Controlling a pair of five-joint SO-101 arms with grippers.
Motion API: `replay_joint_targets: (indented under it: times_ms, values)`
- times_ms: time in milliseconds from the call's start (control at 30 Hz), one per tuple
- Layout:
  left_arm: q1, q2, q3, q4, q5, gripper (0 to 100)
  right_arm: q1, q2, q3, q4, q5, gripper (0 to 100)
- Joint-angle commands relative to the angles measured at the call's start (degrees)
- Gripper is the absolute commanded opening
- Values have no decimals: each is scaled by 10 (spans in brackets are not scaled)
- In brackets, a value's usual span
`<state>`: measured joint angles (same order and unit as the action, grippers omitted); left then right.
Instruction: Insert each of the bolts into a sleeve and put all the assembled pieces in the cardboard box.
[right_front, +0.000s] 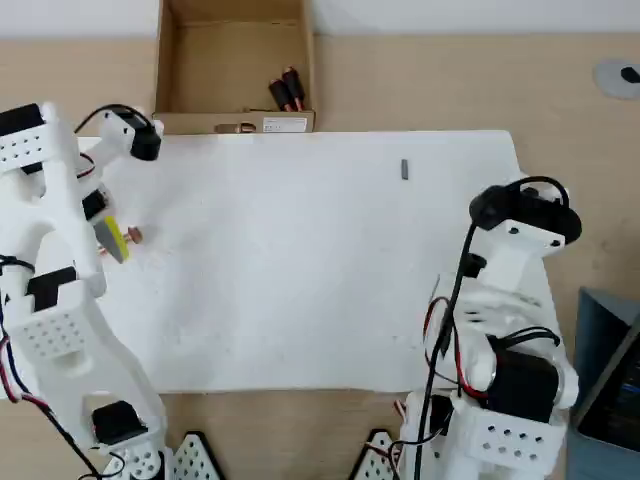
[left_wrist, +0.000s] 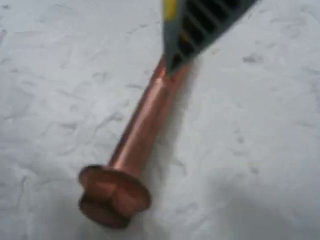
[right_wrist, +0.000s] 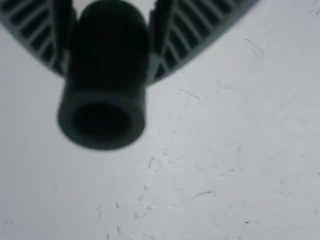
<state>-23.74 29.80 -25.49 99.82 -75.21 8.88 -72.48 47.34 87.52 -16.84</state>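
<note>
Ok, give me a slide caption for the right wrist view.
Right gripper holding a dark sleeve, open bore toward the camera, white mat behind.

Under me: tan wood tabletop (right_front: 420, 85), with a white sheet (right_front: 300, 260) laid over its middle, wrinkled and scuffed up close. Grey round port (right_front: 618, 77) at my far right. Dark blue-grey bin (right_front: 603, 360) past the sheet's right edge. Even light, soft shadows.
</note>
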Motion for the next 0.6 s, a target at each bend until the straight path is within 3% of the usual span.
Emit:
replay_joint_targets:
  times_ms: [0,567]
  values:
    - [2,6,-45,5,-22,250,6,-5,-9,-13,-1,9]
    - [18,159,-202,5,-47,250,5,-4,-35,-13,0,9]
